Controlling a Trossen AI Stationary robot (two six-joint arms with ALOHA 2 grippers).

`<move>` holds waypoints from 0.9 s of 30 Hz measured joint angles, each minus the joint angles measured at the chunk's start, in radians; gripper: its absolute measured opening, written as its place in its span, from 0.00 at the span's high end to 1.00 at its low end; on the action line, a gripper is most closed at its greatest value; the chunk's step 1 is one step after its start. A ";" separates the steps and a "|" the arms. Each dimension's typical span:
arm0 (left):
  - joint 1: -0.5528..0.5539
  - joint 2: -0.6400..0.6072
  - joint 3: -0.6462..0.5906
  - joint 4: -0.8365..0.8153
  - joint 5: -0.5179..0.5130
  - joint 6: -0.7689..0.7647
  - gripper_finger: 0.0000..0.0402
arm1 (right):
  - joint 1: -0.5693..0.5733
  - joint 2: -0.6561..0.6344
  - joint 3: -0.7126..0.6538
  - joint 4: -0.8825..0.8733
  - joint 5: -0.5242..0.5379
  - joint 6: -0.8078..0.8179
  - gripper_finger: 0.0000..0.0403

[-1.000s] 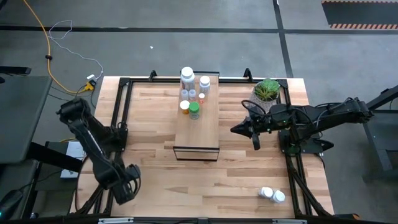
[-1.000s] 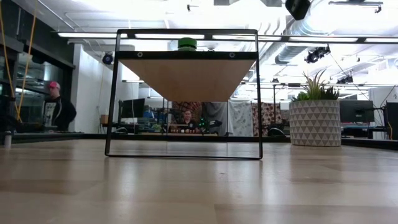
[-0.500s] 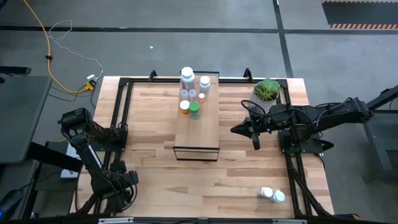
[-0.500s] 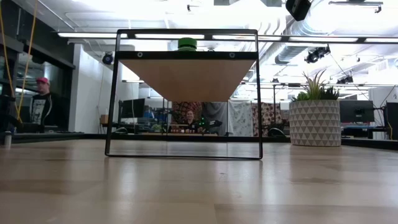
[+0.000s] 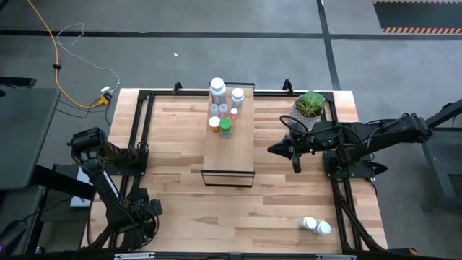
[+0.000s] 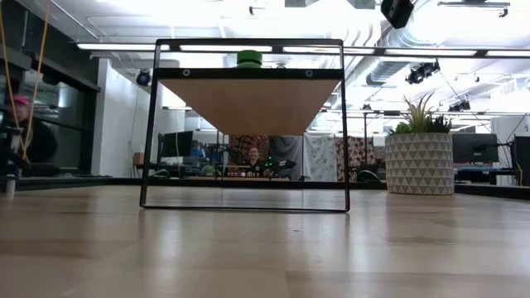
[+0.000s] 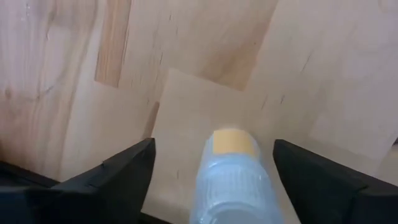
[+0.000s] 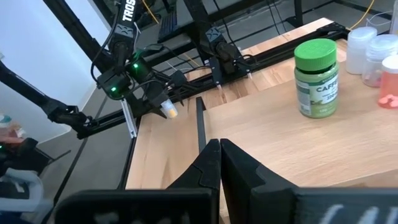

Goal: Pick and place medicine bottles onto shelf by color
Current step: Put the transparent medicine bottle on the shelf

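Grey floor surrounded the wooden counter [image 5: 180,195] in the high view. Shelf [image 5: 229,137] at centre carried several medicine bottles [image 5: 223,108] at its far end; two more white bottles [image 5: 316,226] lay near the counter's near right corner. Left pincer [image 5: 144,217] at near left edge; right pincer [image 5: 278,150] beside the shelf, fingers pressed together. Low view: green bottle [image 6: 248,58] atop the shelf, potted plant [image 6: 419,157] at right. Left wrist view: a bottle with whitish cap and a yellow patch on its body sat between the spread fingers [image 7: 118,171]. Right wrist view: the green bottle stood upright on the shelf.

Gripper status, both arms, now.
Left gripper: at the table's near-left corner, a bottle with a whitish cap between its fingers; firm grip cannot be told.
Right gripper: shut, empty, beside the shelf.
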 joint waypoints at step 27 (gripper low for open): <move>0.117 -0.286 0.001 -0.063 0.015 0.020 0.65 | 0.000 0.000 0.000 -0.005 0.015 -0.034 1.00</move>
